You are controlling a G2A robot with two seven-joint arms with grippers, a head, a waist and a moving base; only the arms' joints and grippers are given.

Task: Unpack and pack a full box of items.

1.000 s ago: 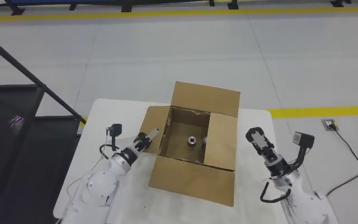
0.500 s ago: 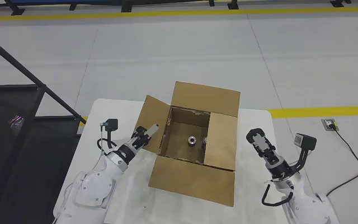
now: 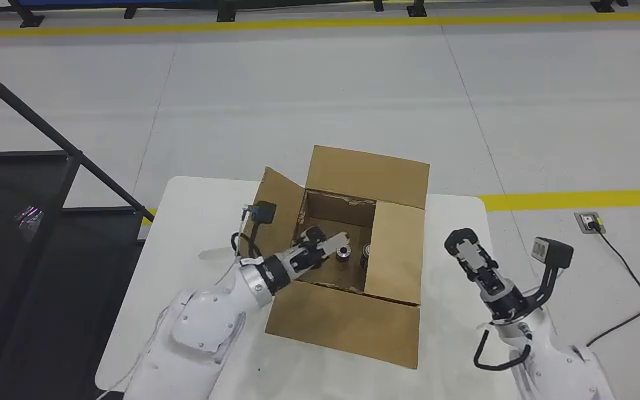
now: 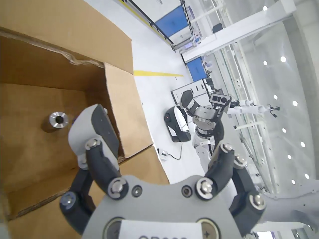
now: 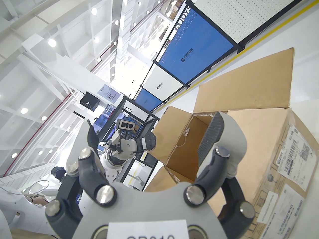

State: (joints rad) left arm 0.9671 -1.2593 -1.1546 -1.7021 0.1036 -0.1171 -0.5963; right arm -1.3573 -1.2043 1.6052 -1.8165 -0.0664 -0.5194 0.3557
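An open cardboard box point(image 3: 345, 322) stands mid-table with its flaps spread. On its floor lies a small metal cylinder point(image 3: 343, 250) point(image 4: 55, 121), and a second dark item point(image 3: 366, 251) sits half hidden beside the right flap. My left gripper point(image 3: 322, 242) point(image 4: 159, 128) is open over the box's left side, just short of the cylinder and holding nothing. My right gripper point(image 3: 464, 244) point(image 5: 152, 135) is open above the table, right of the box point(image 5: 251, 128), also holding nothing.
The white table point(image 3: 200, 225) has free room left of the box and a narrower strip to its right. The left flap point(image 3: 274, 196) stands upright beside my left arm. A labelled box side point(image 5: 291, 165) faces my right gripper.
My left arm swung from outside the left flap to over the box opening. That flap went from lying outward to standing up. The right arm barely shifted.
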